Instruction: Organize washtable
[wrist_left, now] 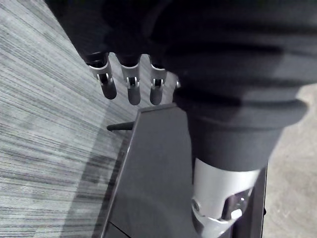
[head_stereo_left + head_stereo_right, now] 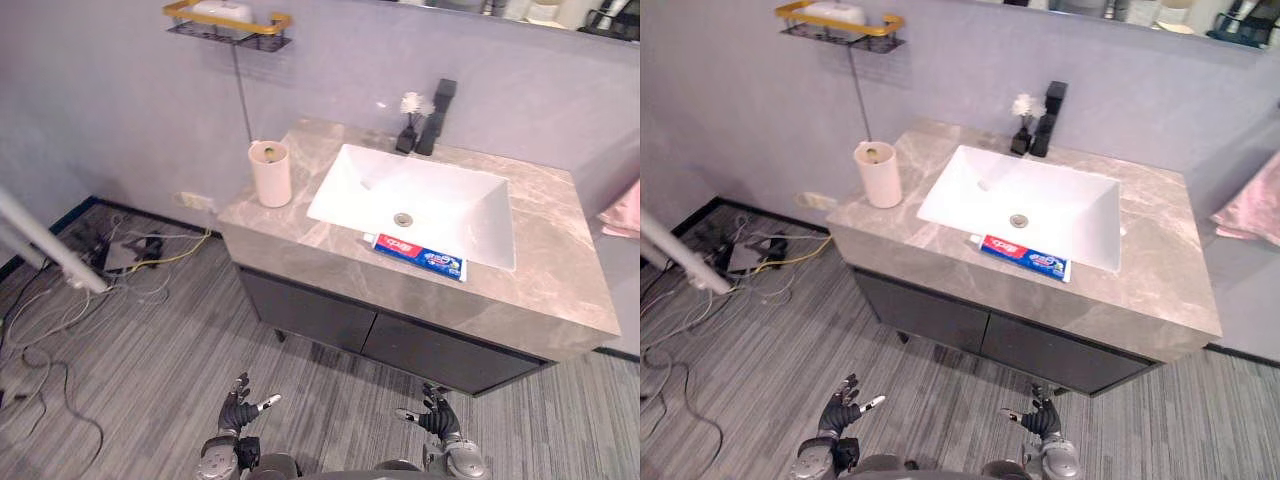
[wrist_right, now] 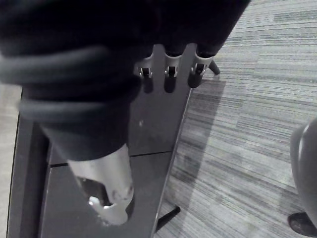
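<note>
Lying on worktop [image 2: 560,285] at sink [image 2: 445,195] front rim: toothpaste tube [image 2: 420,256]; cup [image 2: 270,173] contents unclear; left hand [image 2: 237,410], right hand [image 2: 438,418] released, empty

Dark-tipped silver fingers [image 1: 132,84] — black ribbed wrist cover [image 1: 233,84]

Toothpaste tube [image 2: 420,257] flat across sink [image 2: 352,182] front rim

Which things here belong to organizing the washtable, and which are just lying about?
Job: toothpaste tube at the front edge of the sink; pale cup at the left end of the washtable; left hand and right hand, both open, low.
Lying about: faucet, white flowers, wall shelf, floor cables, pink towel.
</note>
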